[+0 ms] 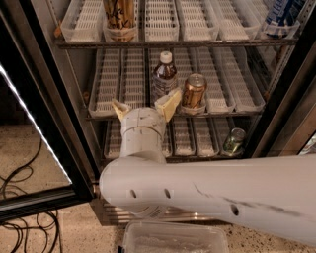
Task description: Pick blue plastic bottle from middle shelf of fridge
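Observation:
The blue plastic bottle (164, 74) stands upright near the front of the middle shelf (222, 89) of the open fridge (49, 94); it has a white cap, dark liquid and a pale label. A gold-brown can (193, 91) stands just right of it. My gripper (144, 106) is open in front of the middle shelf, its two tan fingertips spread apart. The right fingertip (169, 103) sits just below and in front of the bottle's base; the left fingertip (120, 109) is well left of it. The gripper holds nothing.
A tall tan printed can (120, 14) stands on the top shelf, and a blue and white carton (282, 15) at its right end. A green glass jar (233, 140) sits on the bottom shelf. The glass door (29, 128) stands open at left, with cables (19, 183) on the floor. A clear bin (175, 238) is below my arm.

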